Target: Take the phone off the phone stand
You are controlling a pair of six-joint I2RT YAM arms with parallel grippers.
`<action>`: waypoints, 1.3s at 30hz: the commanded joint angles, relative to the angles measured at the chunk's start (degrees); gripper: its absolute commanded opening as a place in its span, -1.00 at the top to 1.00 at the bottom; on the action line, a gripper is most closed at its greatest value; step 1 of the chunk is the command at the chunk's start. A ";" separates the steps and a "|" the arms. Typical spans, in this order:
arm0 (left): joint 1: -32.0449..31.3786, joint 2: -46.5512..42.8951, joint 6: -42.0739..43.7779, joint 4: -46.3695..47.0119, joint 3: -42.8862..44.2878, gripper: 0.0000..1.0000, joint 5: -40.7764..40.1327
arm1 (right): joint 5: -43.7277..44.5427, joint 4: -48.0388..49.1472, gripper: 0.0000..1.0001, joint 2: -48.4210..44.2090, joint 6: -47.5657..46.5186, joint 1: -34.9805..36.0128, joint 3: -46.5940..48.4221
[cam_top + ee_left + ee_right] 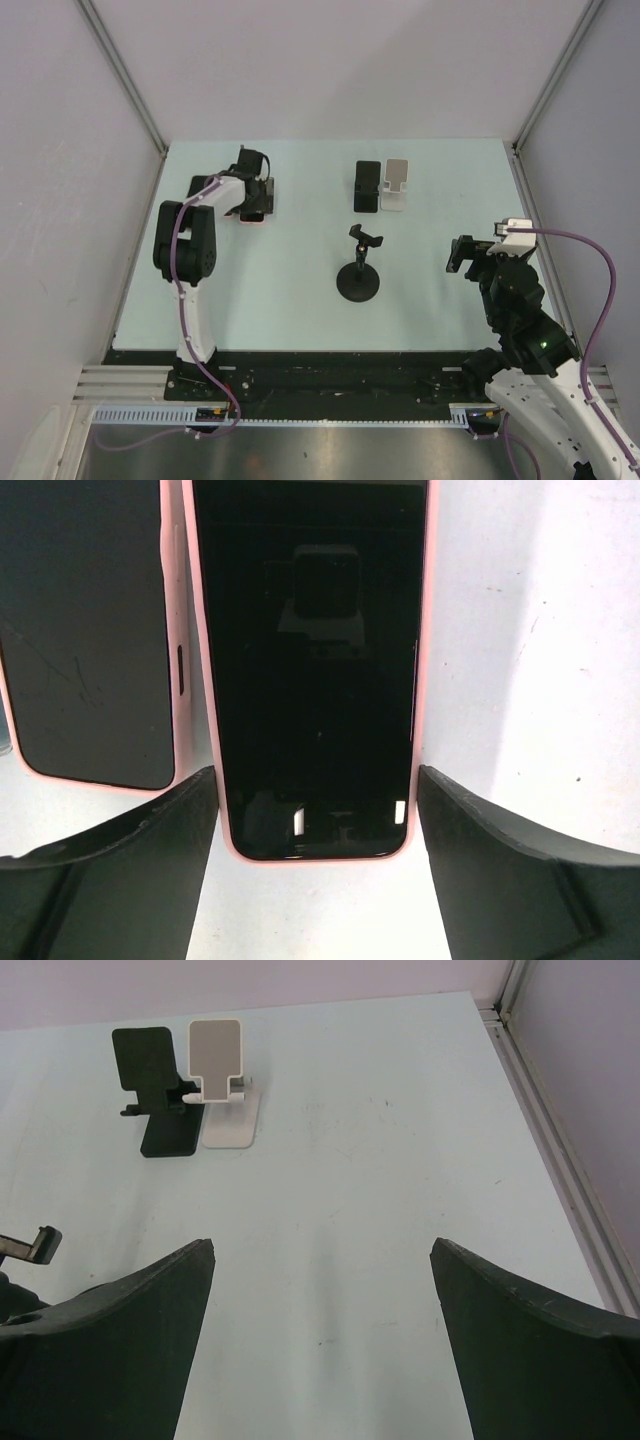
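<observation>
A phone [315, 670] with a dark screen and a pink case lies flat on the table at the far left, its pink edge [254, 217] peeking out under the wrist. My left gripper [316, 773] is open, with its fingers on either side of the phone's near end, close to the case's edges. A second pink-cased phone [90, 630] lies just left of it. My left gripper [255, 190] hides most of both in the top view. A black phone stand [367, 187] and a white one [396, 185] are empty. My right gripper [462, 255] is open above bare table.
A round-based clamp stand [359, 270] stands empty mid-table; its clamp [30, 1245] shows at the right wrist view's left edge. The black stand [160, 1090] and white stand [222, 1080] are far ahead of my right gripper [321, 1245]. Grey walls enclose the table [300, 250].
</observation>
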 commanded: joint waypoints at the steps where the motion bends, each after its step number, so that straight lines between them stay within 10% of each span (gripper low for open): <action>1: 1.38 1.29 2.89 0.24 2.24 -0.71 -2.41 | -0.50 1.29 -0.90 -0.40 0.39 -0.09 -0.02; 39: 0.94 -16.38 -26.90 12.80 -21.05 -0.94 9.81 | -0.67 0.94 -0.89 -1.55 0.48 -0.09 -0.02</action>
